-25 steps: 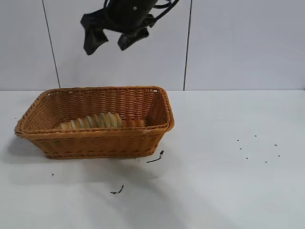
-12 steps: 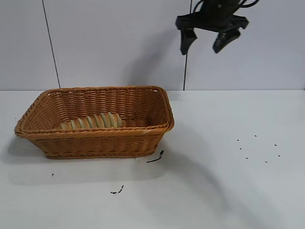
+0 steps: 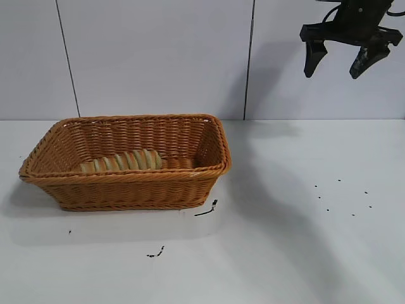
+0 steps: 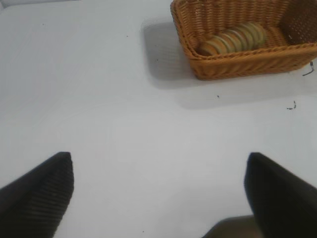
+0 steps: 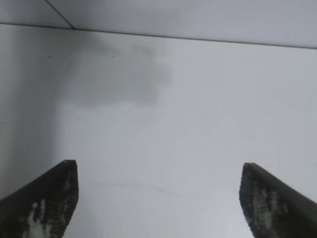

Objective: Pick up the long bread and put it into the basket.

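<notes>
We see the long bread [image 3: 122, 161] lying inside the basket [image 3: 126, 188]. High right of the basket, the right pincer [image 3: 340, 62] gapes wide, empty. The left pincer [image 4: 158, 191] also stands wide, empty.

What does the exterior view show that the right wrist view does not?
Only the exterior view shows the basket with the long bread lying inside it, dark specks on the table, and the whole right gripper high at the upper right, open and empty. Only the right wrist view shows that gripper's fingertips close up, with their worn pale patches. Both share the white table, the wall behind it and the arm's shadow.
</notes>
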